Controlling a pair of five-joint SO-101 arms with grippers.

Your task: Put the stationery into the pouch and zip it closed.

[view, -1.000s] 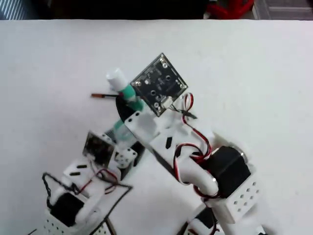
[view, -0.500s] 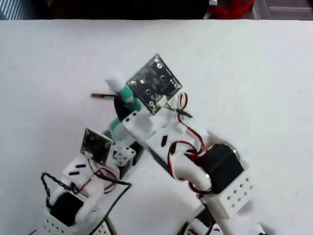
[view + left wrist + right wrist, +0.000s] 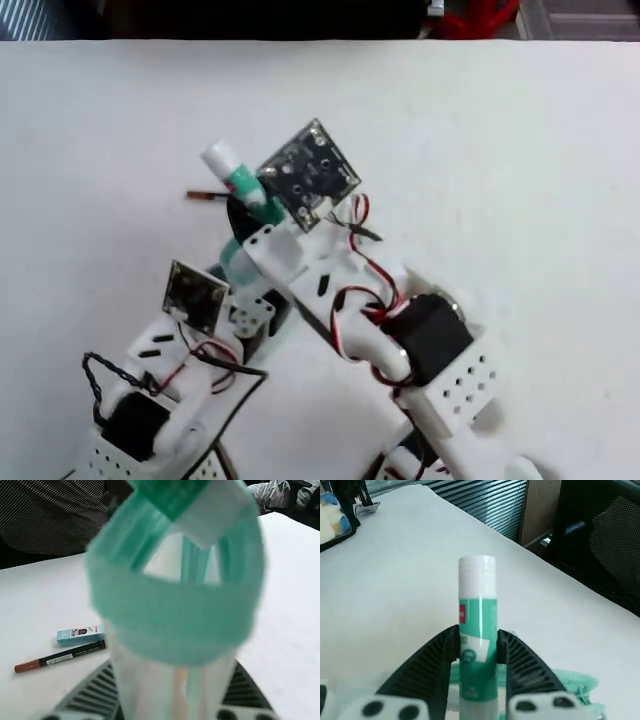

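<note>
Where the table (image 3: 520, 140) stretches in from its left edge, a pen (image 3: 204, 195) lies flat with a blue box (image 3: 80, 634) just beside it. Nearer the front edge, the left gripper (image 3: 250, 318) has its jaws closed on the lower part of the green pouch (image 3: 175, 625), which stands upright. The right gripper (image 3: 477, 652) is clamped on a glue stick (image 3: 477, 625) with its cap pointing away. The stick is at the pouch's mouth, though I cannot tell whether it touches the rim.
</note>
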